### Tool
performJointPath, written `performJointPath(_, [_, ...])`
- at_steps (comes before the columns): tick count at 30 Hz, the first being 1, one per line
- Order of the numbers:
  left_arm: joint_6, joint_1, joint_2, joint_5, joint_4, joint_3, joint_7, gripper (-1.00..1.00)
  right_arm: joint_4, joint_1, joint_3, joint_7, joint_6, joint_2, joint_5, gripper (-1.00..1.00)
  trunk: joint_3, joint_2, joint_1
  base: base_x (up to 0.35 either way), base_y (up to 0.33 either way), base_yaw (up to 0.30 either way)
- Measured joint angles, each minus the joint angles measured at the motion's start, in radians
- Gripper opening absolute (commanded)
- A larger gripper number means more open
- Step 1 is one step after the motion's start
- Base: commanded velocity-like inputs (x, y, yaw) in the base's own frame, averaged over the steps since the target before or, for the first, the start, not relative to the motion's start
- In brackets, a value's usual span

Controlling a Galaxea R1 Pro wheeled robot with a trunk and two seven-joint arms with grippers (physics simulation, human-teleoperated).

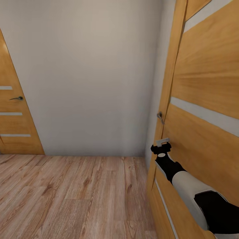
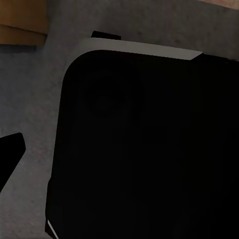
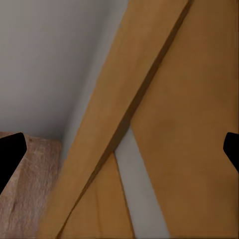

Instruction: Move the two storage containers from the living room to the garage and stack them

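The two storage containers are out of view. My right arm reaches forward to an orange-wood door (image 1: 205, 83) with pale stripes at the right. My right gripper (image 1: 161, 143) sits just below that door's metal handle (image 1: 160, 117), close against the door's edge. In the right wrist view the right gripper (image 3: 119, 154) is open, its two dark fingertips far apart with nothing between them, facing the door's edge (image 3: 124, 114). In the left wrist view one dark fingertip (image 2: 11, 149) shows beside my own black body (image 2: 149, 149), over a grey surface.
A plain white wall (image 1: 89, 76) closes the space ahead. A second orange-wood door (image 1: 13, 126) with a lever handle (image 1: 16, 98) stands shut at the left. Light wood plank floor (image 1: 76, 196) stretches in front of me.
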Motion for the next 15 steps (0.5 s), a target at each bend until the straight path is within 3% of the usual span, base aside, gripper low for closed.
performJointPath(8, [0.0,0.0,0.0,0.0,0.0,0.0,0.0,1.0,0.0,0.0,-0.002,0.002,0.0,-0.022,-0.002,1.0,0.0,0.0,0.0,0.0,0.0,0.0])
performJointPath(15, [0.0,0.0,0.0,0.0,0.0,0.0,0.0,1.0,0.0,0.0,-0.003,0.003,-0.001,-0.022,-0.001,1.0,0.0,0.0,0.0,0.0,0.0,0.0])
